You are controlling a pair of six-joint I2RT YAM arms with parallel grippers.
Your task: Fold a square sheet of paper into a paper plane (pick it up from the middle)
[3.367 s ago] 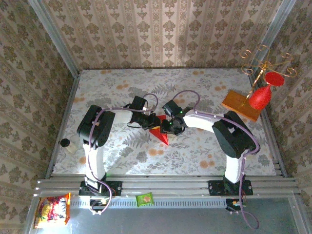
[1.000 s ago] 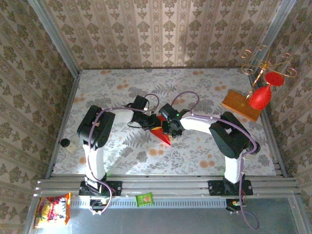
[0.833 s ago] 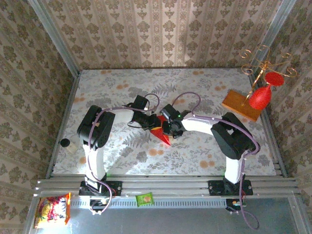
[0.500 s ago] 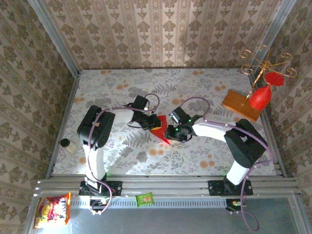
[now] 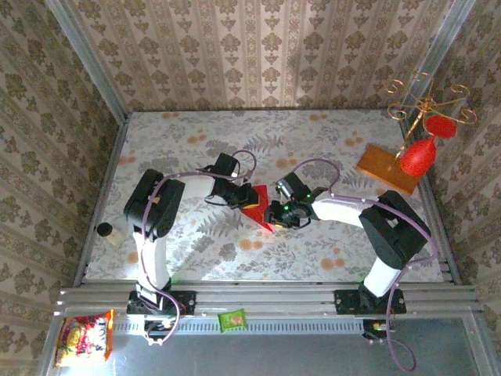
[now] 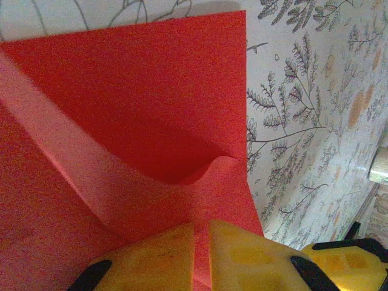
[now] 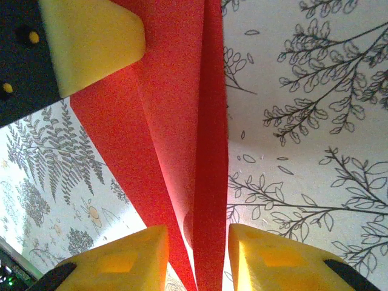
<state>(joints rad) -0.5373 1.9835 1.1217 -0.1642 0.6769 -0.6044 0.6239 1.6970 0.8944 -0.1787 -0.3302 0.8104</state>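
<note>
Two arms meet over a folded red paper (image 5: 258, 211) near the middle of the flowered table (image 5: 337, 141)

In the top view the left gripper (image 5: 244, 196) reaches in from the left and the right gripper (image 5: 275, 213) from the right, with the paper between them and its point aimed at the near edge. In the left wrist view the left gripper (image 6: 201, 227) has its yellow pads (image 6: 157, 254) pressed almost together, resting on the paper (image 6: 151, 91), where one layer curls up off the flat layer beneath. In the right wrist view the right gripper (image 7: 199, 233) has its fingers (image 7: 127, 257) spread, and the narrow creased end of the paper (image 7: 176, 109) lies in the gap; whether they touch it I cannot tell
</note>
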